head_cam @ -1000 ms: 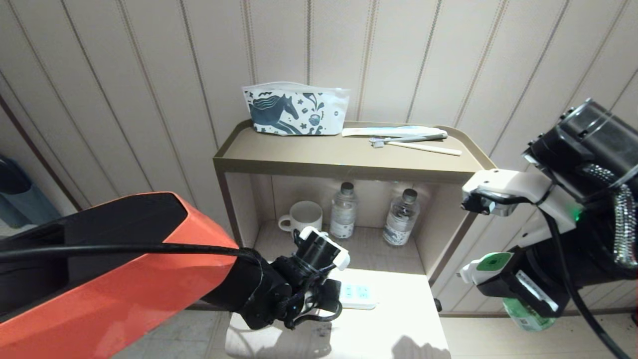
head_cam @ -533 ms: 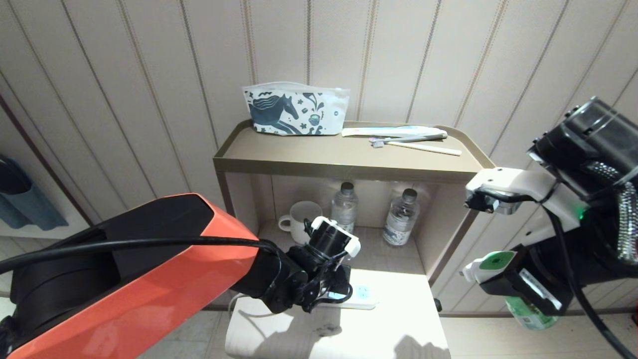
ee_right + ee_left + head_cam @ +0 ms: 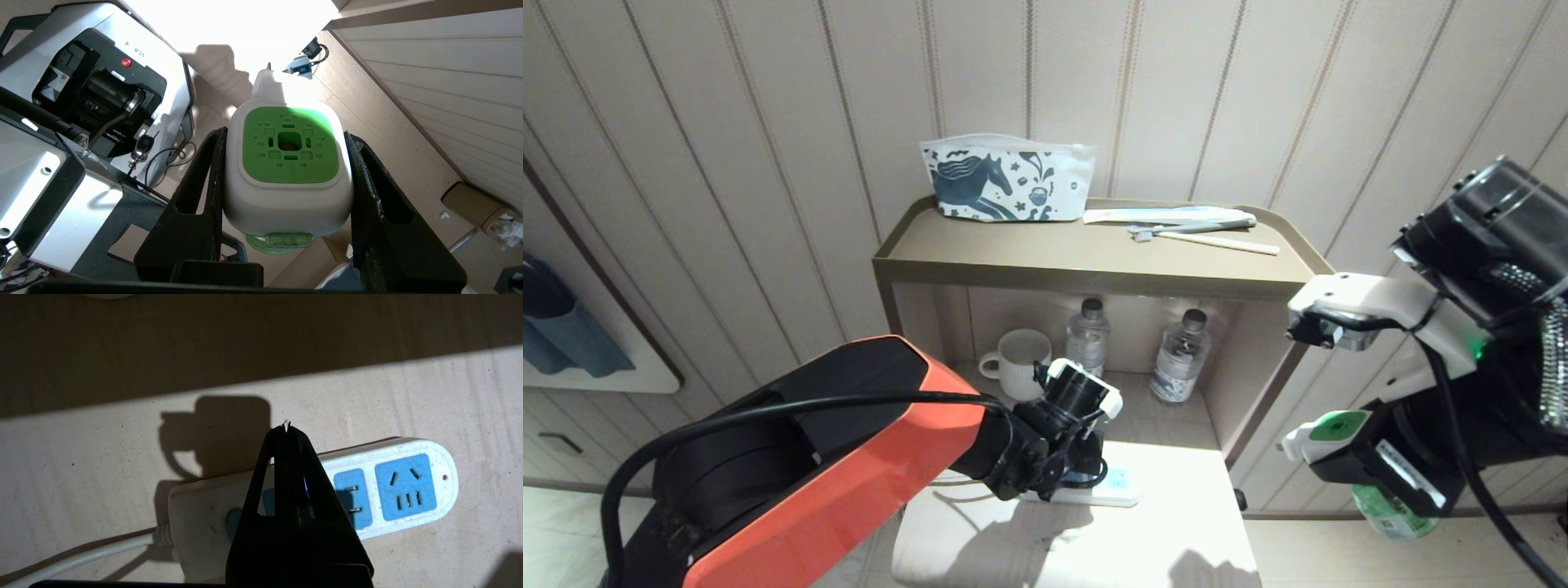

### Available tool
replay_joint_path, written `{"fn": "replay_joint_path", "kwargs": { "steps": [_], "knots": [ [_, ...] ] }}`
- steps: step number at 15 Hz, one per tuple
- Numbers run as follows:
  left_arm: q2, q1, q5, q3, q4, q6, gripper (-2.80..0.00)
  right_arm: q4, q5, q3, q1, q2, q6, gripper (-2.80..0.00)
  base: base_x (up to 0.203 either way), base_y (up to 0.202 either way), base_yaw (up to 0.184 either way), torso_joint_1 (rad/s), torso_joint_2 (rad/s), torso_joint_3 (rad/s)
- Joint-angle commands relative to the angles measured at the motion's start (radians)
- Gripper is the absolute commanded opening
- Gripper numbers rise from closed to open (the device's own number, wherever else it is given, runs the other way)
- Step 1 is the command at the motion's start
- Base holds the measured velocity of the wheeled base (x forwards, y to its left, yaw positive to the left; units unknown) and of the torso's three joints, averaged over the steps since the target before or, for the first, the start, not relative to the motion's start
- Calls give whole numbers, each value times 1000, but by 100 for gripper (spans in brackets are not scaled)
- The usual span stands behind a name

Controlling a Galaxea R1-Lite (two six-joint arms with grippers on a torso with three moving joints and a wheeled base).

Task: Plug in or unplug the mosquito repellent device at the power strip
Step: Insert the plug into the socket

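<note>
The white power strip (image 3: pixel 1123 488) lies on a pale sunlit surface in front of the cabinet. In the left wrist view the power strip (image 3: pixel 408 486) shows two blue socket faces with nothing in them. My left gripper (image 3: pixel 286 426) is shut and hangs over the strip's button end, hiding part of it. In the head view, the left gripper (image 3: pixel 1086 472) sits just left of the strip's visible end. At the far right, the right gripper (image 3: pixel 1339 459) is shut on the mosquito repellent device (image 3: pixel 1327 431), held off to the side and away from the strip. Its green top (image 3: pixel 290 143) faces the wrist camera between the black fingers (image 3: pixel 204 183).
A brown open cabinet (image 3: pixel 1086 273) stands behind the strip. On its lower shelf are a white mug (image 3: pixel 1017 359) and two water bottles (image 3: pixel 1085 343) (image 3: pixel 1180 355). A horse-print pouch (image 3: pixel 1005 180) and toothbrushes (image 3: pixel 1201 224) lie on top. The strip's cord (image 3: pixel 81 555) trails away.
My left arm has swung forward and to the right, bringing its shut gripper further along over the power strip. The right arm has kept still with the device.
</note>
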Motion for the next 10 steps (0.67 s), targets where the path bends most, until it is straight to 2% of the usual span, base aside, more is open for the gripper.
{"fn": "replay_joint_path", "kwargs": {
  "steps": [1, 5, 10],
  "knots": [
    [30, 0, 12, -14, -1, -3, -280, 4, -1, 0, 0, 2, -1, -280, 0, 0, 0, 0, 0, 0],
    [79, 8, 36, -82, 3, 4, -280, 4, -1, 0, 0, 4, -1, -280, 0, 0, 0, 0, 0, 0],
    [88, 11, 36, -97, 33, 21, -280, 4, -2, 0, -2, 7, -1, -280, 0, 0, 0, 0, 0, 0]
  ]
}}
